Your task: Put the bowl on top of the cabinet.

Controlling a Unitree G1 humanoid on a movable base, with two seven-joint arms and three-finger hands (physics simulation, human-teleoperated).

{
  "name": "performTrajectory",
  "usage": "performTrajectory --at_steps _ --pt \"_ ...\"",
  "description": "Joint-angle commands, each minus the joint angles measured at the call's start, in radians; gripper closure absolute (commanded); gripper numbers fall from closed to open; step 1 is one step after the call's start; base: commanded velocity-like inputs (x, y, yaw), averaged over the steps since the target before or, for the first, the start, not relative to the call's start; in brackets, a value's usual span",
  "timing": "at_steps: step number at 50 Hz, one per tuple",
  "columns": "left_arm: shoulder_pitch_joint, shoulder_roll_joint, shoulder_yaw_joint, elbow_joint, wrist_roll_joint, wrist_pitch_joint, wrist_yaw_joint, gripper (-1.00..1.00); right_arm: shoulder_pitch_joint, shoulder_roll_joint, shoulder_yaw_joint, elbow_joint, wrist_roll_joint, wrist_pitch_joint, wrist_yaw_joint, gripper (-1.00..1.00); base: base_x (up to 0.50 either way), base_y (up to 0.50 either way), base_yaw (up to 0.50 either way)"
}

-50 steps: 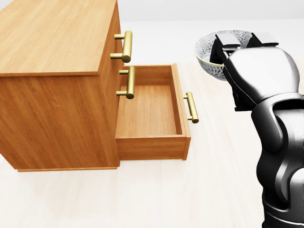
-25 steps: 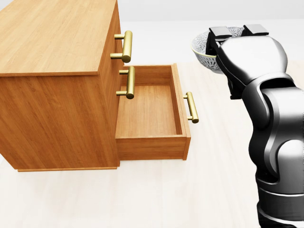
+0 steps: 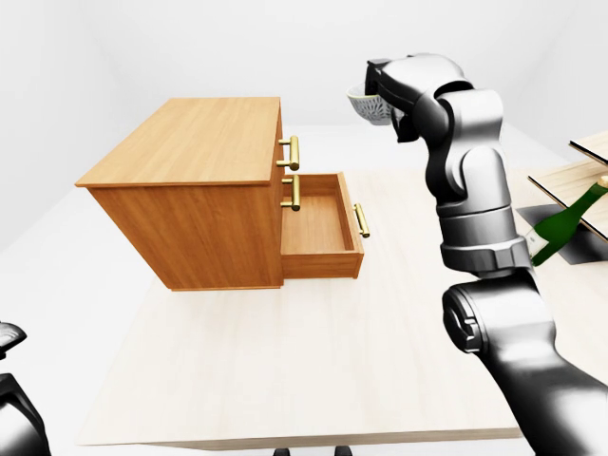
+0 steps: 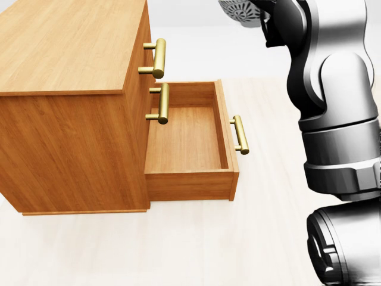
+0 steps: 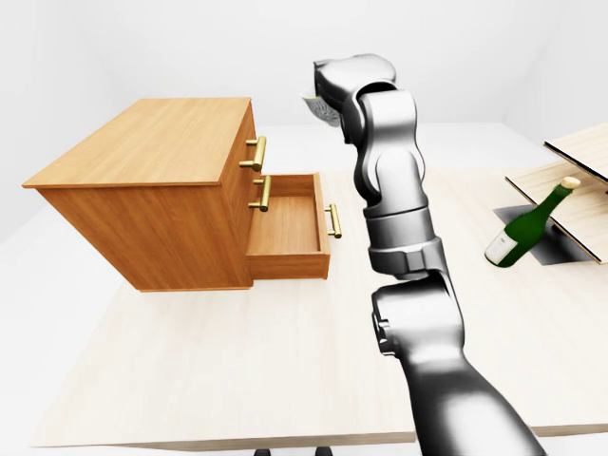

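The patterned white bowl [image 3: 365, 106] hangs high in the air, up and to the right of the wooden cabinet [image 3: 195, 141]. My right hand [image 3: 380, 87] is shut on the bowl's rim, with the arm stretched upward. In the head view only the bowl's underside [image 4: 238, 11] shows at the top edge. The cabinet's flat top [image 4: 65, 42] is bare. Its lowest drawer [image 3: 318, 223] is pulled out and holds nothing. A dark part of my left arm [image 3: 13, 408] shows at the bottom left corner of the left-eye view, and its fingers cannot be made out.
The cabinet stands on a pale wooden table [image 3: 313, 351]. A green bottle [image 5: 521, 228] leans against tilted wooden boards [image 5: 570, 180] at the right. Brass handles [image 4: 156, 58] stick out from the cabinet's drawer side.
My right arm has raised the bowl up and slightly left, from beside the drawer to the head view's top edge. The cabinet and camera have not moved.
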Motion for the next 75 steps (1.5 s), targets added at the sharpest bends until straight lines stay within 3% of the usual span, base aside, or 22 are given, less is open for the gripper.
performTrajectory --at_steps 1,7,15,26,36,50,75 --pt "-0.006 -0.002 -0.006 0.009 0.014 0.0 -0.005 -1.0 -0.311 0.018 0.026 0.396 0.026 0.0 0.0 1.0 0.0 0.0 0.0" --pt "-0.007 -0.008 -0.02 0.016 0.035 0.0 -0.011 -1.0 -0.449 0.046 0.044 0.582 0.081 0.0 0.0 1.0 0.0 0.0 0.0" --pt "-0.011 -0.006 -0.015 0.021 0.034 0.0 -0.012 -1.0 -0.597 0.079 0.087 0.765 0.054 -0.004 0.0 1.0 0.0 0.0 0.0" --pt "-0.014 -0.007 -0.019 0.024 0.041 0.0 -0.011 -1.0 -0.693 0.131 0.092 0.84 0.055 -0.071 0.0 1.0 0.0 0.0 0.0" --pt "-0.01 -0.024 -0.043 0.032 0.077 0.0 -0.031 -1.0 -0.713 0.214 0.084 0.83 0.113 -0.174 0.0 1.0 0.0 0.0 0.0" --pt "-0.015 -0.019 -0.035 0.028 0.062 0.0 -0.02 -1.0 -0.718 0.279 0.081 0.79 0.228 -0.175 0.0 1.0 0.0 0.0 0.0" --pt "-0.011 -0.031 -0.053 0.033 0.09 0.0 -0.035 -1.0 -0.662 0.252 0.07 0.782 0.366 -0.175 0.0 1.0 0.0 0.0 0.0"
